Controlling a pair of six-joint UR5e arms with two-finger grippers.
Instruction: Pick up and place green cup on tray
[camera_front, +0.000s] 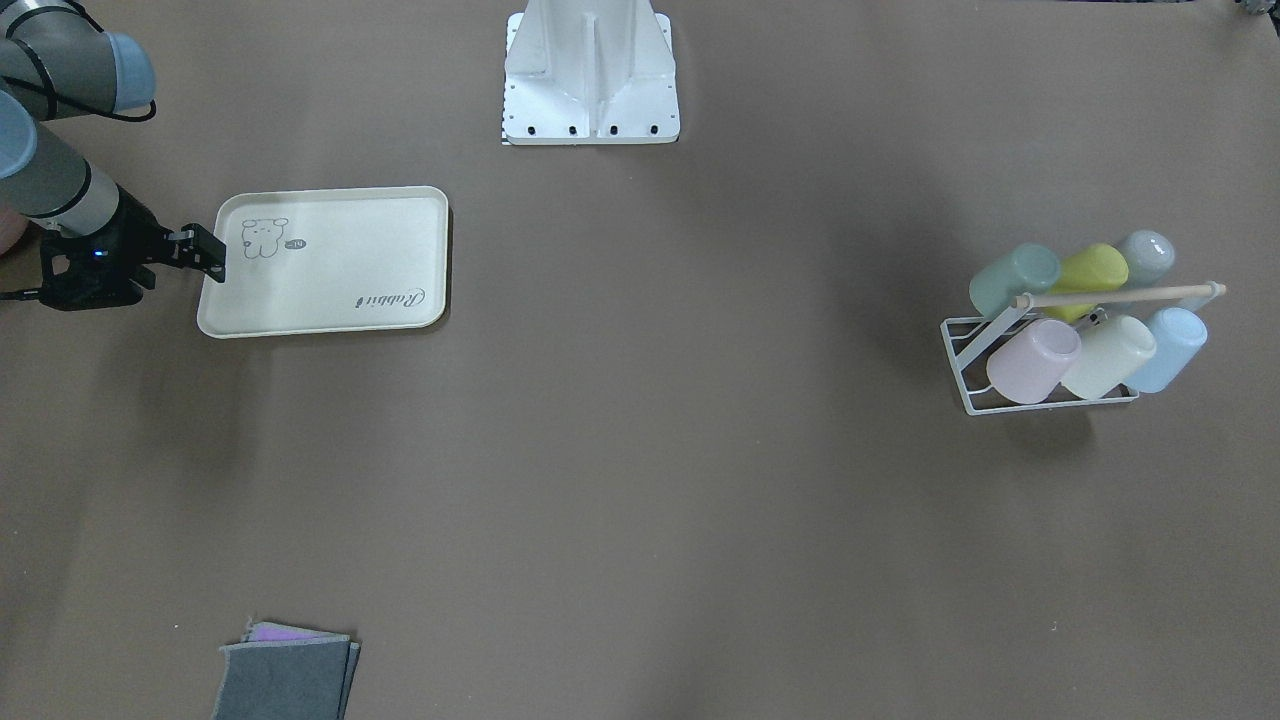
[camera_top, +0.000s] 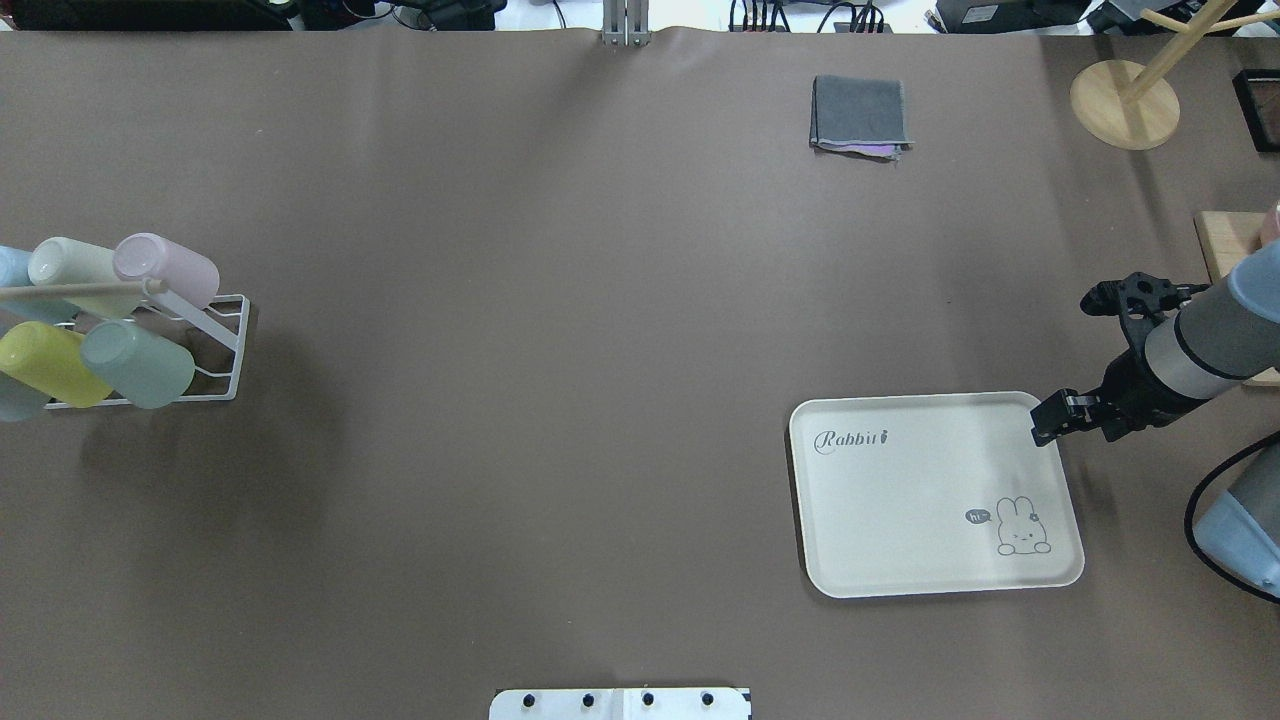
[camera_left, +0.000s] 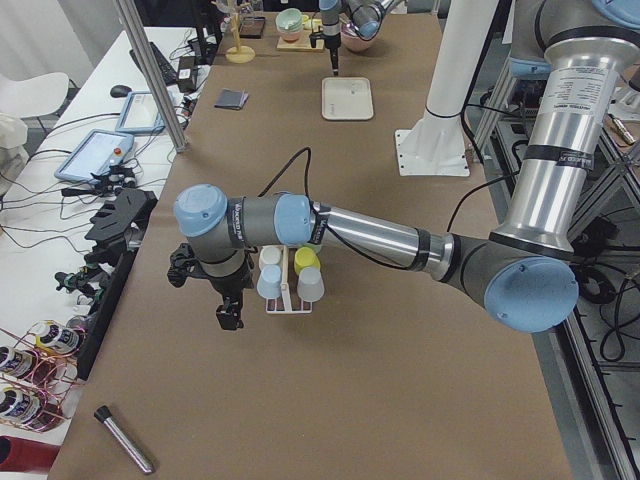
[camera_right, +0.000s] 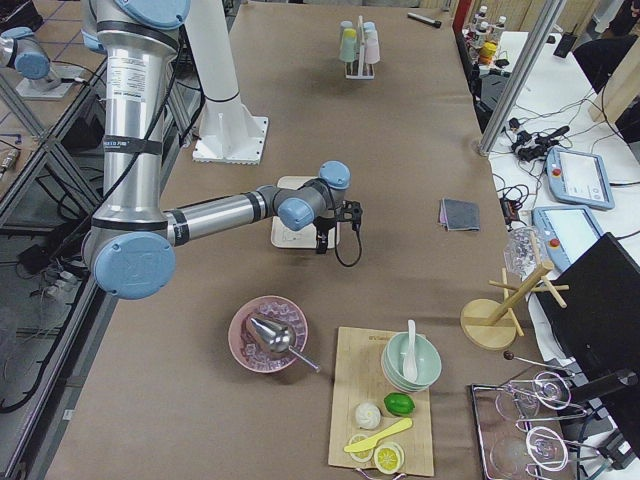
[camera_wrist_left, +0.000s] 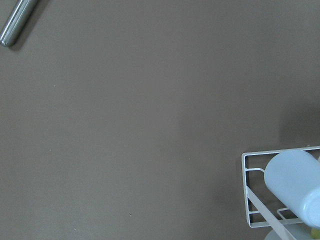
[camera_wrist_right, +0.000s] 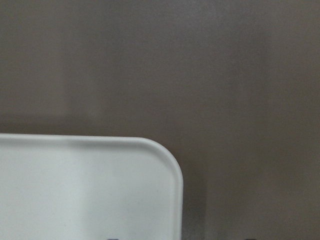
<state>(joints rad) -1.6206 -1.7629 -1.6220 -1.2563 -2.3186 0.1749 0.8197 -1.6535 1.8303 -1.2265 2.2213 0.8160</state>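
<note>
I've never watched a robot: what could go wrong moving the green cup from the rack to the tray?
The green cup lies tilted in the wire rack, close beside the yellow-green cup and the wooden rod; lifting it may snag those or drag the rack. The right tool hangs at the tray corner and might crowd the placing.

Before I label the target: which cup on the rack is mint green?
The green cup, in the robot-side row beside the yellow-green cup; it is duller, teal-tinted.

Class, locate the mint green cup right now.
In the overhead view, the green cup sits on the white rack at far left, beside the yellow-green cup.
</note>
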